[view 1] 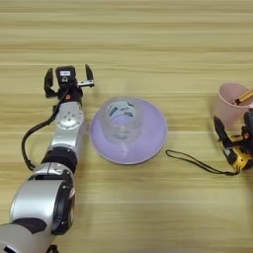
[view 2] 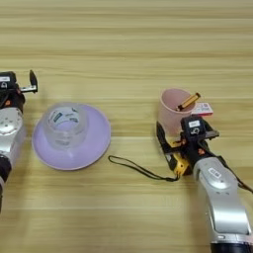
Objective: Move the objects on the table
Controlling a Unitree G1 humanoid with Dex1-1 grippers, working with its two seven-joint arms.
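The right gripper (view 2: 180, 143) has its 2 black fingers open above the yellow-and-black tape measure (view 2: 179, 163), which lies just in front of the small pink cup (view 2: 174, 112) on the right side of the table (view 2: 128, 49). The left finger stands clear over the measure's left flank; the fingers are open, not clamped on the measure. The measure sits directly under that gripper, well away from the other arm, so any move of it clearly belongs to the right arm. It is a small, chunky yellow case with black trim, and its black wrist cord (view 2: 141, 169) trails off to the left along the wood in a thin loop, reaching toward the lilac plate (view 2: 99, 141). The cup stands upright just behind, touching or nearly touching the gripper, with a pencil (view 2: 188, 102) leaning out of its rim toward the right; a lift looks likely to brush it. On the plate stands the wide clear tape roll (view 1: 122, 118), hole upward. The left gripper (view 1: 69, 81) rests beyond the plate's far-left edge, fingers spread apart and holding nothing.
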